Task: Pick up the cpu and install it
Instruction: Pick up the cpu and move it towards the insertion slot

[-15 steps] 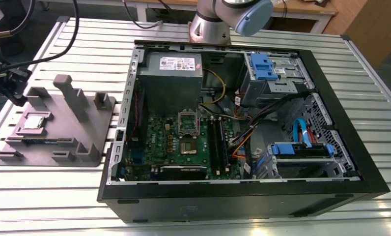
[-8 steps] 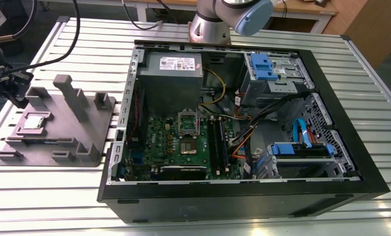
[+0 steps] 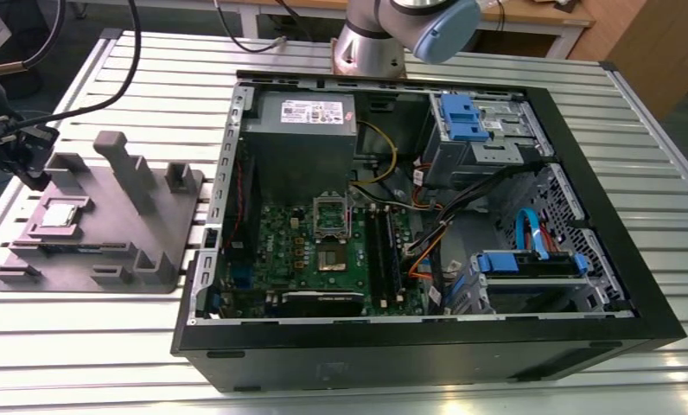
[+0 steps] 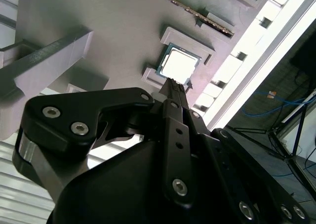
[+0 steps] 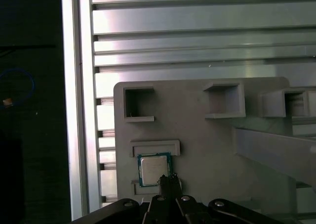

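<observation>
- The gripper (image 3: 27,169) hangs over a grey tray (image 3: 148,259), at the exterior view's left
- In both wrist views its black fingers (image 5: 162,184) sit pressed together into one narrow tip, with nothing clamped between them
- The cpu (image 5: 154,168) lies flat in a shallow square seat of the tray, right below and just ahead of the gripper tip; its silvery top faces up inside a thin dark rim
- In the first wrist view the tip overlaps one edge of the cpu; whether it touches the chip cannot be told
- In the second wrist view the gripper (image 4: 174,86) points at the cpu (image 4: 178,66), which sits just past the tip between low raised tray blocks
- Beyond the cpu from the gripper, the tray carries three open square pockets (image 5: 138,104) and a tall slanted post (image 3: 125,164)
- The tray rests on a slatted metal surface (image 3: 91,346), whose ribs run on past the tray's far edge
- Well away from the gripper, toward the exterior view's right, an open computer case (image 3: 436,346) lies on its side on the same surface
- Inside it a green motherboard (image 3: 286,251) faces up, with a socket (image 3: 330,246) in its middle, far from the cpu
- The arm's base (image 3: 373,47) stands behind the case
</observation>
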`<state>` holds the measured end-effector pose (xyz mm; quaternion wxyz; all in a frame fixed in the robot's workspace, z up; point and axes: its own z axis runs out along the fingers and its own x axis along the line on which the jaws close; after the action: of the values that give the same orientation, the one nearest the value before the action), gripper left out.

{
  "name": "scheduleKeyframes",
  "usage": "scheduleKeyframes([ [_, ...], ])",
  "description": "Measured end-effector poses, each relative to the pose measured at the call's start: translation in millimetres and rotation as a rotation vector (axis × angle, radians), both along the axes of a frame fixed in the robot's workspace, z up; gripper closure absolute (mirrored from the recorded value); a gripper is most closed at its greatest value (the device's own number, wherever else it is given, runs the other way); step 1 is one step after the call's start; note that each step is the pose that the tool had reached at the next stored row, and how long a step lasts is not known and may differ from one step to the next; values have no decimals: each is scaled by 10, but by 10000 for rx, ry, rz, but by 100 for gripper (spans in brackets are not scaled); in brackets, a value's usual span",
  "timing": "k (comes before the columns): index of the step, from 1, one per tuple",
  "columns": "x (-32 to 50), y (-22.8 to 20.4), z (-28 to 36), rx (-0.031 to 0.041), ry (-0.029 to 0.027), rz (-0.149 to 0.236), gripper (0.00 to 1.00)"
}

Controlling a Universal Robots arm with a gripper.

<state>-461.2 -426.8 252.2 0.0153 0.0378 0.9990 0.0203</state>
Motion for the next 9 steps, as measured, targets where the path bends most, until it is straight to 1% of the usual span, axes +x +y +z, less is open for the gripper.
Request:
scheduleKeyframes([
  [5,0,0,0,11,0,0,89],
  [6,0,0,0,13,0,1,84],
  [7,0,0,0,16,0,1,84],
  [9,0,0,0,20,0,1,71],
])
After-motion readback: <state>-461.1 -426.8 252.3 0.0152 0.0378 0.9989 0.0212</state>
